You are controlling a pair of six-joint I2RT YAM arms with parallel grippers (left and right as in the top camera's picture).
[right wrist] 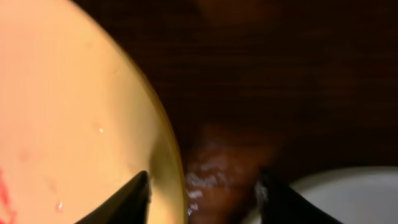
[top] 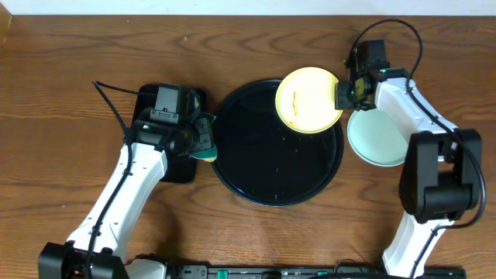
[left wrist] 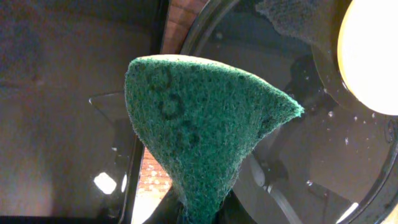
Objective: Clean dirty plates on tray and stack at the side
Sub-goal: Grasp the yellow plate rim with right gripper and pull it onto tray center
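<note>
The pale yellow round plate [top: 308, 99], smeared red, sits over the far right rim of the large round glossy black tray [top: 256, 174]. The right hand [top: 345, 93] has its fingers apart at the plate's edge. The left hand [top: 200, 138] is clamped on a green scouring sponge [left wrist: 199, 130]. A pale mint-blue plate [top: 380, 139] lies on the wooden table [top: 62, 62], just right of the tray.

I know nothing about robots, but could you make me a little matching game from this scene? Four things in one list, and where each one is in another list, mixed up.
Things:
1. yellow plate
2. green scouring pad
3. mint plate
4. rectangular black tray

Places:
a. on the wooden table, right of the round black tray
b. lying left of the round black tray, under the left arm
c. over the round black tray's upper right rim
d. held up by the left arm

Pairs: 1-c, 2-d, 3-a, 4-b
</note>
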